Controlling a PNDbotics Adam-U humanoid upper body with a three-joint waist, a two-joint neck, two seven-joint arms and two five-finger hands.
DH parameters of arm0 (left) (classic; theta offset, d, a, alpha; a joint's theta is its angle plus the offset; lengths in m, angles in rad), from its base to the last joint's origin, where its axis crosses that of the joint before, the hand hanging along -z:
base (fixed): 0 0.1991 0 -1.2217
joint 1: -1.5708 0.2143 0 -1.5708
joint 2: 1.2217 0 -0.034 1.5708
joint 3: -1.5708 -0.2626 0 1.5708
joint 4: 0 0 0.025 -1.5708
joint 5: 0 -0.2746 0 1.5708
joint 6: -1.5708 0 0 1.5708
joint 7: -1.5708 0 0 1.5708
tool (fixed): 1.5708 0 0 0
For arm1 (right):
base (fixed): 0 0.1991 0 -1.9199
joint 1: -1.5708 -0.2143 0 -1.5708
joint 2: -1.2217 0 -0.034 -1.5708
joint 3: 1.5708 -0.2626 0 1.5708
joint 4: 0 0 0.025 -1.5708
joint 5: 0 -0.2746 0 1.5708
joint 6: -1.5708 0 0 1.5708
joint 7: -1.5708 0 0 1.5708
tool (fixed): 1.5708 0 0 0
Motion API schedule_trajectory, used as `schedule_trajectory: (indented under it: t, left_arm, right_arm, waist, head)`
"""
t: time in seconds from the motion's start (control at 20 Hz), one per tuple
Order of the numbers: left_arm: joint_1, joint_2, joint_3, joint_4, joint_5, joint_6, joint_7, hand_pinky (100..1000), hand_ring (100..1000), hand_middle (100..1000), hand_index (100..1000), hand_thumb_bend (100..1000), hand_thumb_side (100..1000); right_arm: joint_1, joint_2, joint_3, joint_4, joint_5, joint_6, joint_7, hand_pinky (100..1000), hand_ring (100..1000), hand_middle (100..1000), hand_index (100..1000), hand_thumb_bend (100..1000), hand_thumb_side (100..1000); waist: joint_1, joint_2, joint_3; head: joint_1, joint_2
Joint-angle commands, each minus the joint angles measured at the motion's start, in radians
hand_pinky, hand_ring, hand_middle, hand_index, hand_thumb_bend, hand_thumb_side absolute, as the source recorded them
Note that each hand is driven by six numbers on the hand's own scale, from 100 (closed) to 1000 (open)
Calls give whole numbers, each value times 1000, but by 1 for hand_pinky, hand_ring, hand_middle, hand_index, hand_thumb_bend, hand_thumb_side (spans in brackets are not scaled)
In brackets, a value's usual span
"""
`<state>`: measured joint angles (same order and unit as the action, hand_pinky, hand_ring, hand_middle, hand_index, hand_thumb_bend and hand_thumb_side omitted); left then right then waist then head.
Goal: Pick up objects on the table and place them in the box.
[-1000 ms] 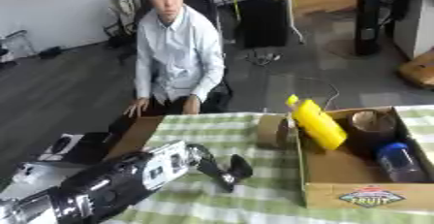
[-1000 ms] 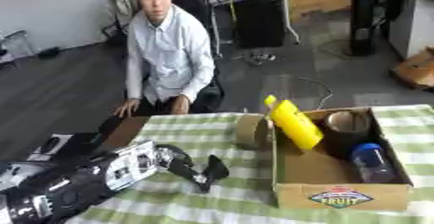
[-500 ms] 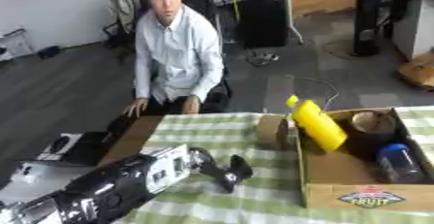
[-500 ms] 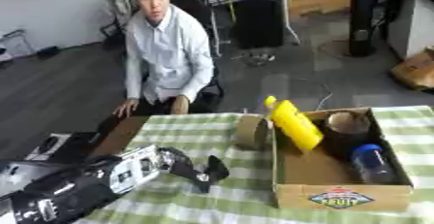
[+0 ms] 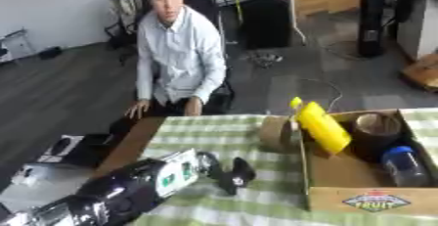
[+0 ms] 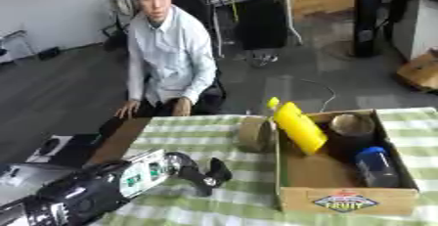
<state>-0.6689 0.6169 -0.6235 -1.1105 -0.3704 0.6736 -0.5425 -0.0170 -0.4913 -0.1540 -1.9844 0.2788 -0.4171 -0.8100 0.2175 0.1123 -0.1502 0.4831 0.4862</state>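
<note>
Tablecloth (image 5: 214,132) in green check carries a cardboard box (image 5: 359,201) already holding a yellow bottle (image 5: 321,127), a tape roll (image 5: 376,124) and a blue-capped bottle (image 5: 402,164). Another tape roll (image 6: 253,133) stands outside against the box wall, probably next to go in. Left hand (image 6: 209,173) sits near it, fingers curled on nothing; right hand isn't visible.
</note>
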Motion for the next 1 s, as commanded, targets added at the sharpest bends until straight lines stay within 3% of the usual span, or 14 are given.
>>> schedule_trajectory:
  t: [0.05,0.5,0.65,1.0]
  left_arm:
    - [-27,16,17,7,-12,96,-117,1000,1000,1000,1000,640,918]
    - [-42,-1,11,28,-50,79,-134,1000,1000,1000,1000,624,911]
    - [-46,-6,12,41,-74,71,-136,1000,1000,950,1000,575,913]
    - [-50,-22,18,78,-111,50,-148,1000,1000,936,1000,571,914]
  right_arm:
    - [-7,-10,-3,-16,0,-58,-57,884,971,818,850,100,1000]
    - [-9,-12,-2,-16,-5,-56,-53,884,971,818,850,100,1000]
    - [-9,-14,-3,-16,-6,-57,-53,884,971,818,850,100,1000]
    - [-11,-12,-4,-16,-7,-56,-52,884,971,818,851,100,1000]
  waist:
    - [-12,-9,1]
    - [-11,-11,1]
    - [-11,-11,0]
    - [-10,-10,-3]
  head:
    - [6,-6]
    - [10,-7]
    - [10,-5]
    - [11,-8]
